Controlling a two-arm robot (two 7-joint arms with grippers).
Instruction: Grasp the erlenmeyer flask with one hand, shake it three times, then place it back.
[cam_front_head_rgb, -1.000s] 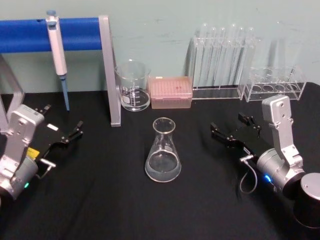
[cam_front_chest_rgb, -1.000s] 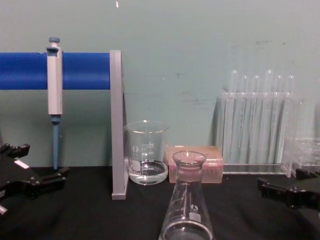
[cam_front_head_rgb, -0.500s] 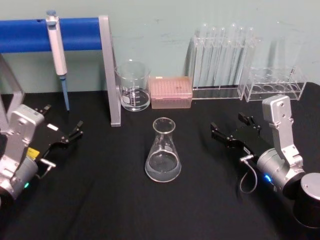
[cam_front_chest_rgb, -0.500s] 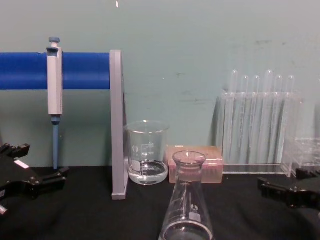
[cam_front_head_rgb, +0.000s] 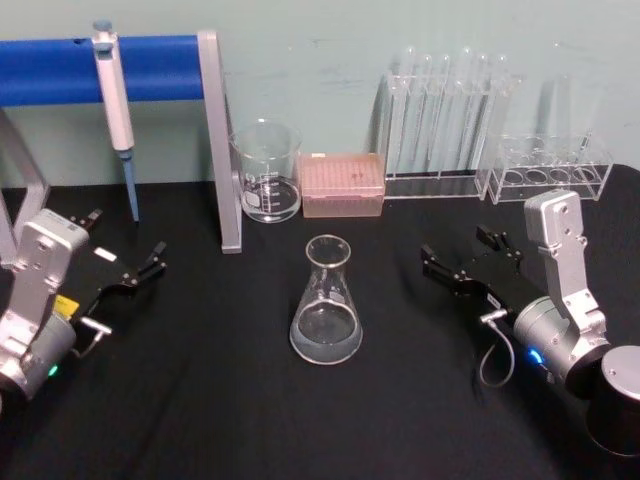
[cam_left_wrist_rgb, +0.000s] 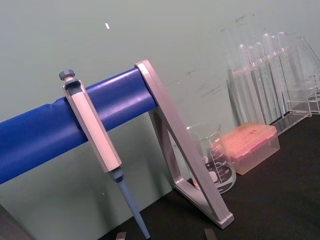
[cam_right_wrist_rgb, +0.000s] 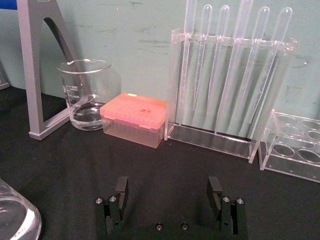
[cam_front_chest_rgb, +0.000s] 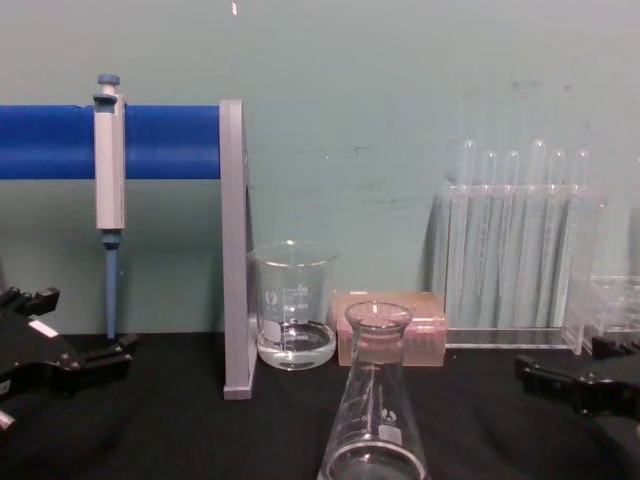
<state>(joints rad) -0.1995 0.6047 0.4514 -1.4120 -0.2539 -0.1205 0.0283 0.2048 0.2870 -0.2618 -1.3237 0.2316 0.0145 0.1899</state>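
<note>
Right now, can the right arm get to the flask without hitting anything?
Probably yes. The right gripper is open and points to the right of the flask, with bare black table between them. The beaker and pink box stand farther back.

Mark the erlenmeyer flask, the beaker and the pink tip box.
erlenmeyer flask (cam_front_head_rgb: 326, 318): head view, on the cone wall.
beaker (cam_front_head_rgb: 267, 180): head view, on the printed side wall.
pink tip box (cam_right_wrist_rgb: 133, 119): right wrist view, on the front side.
</note>
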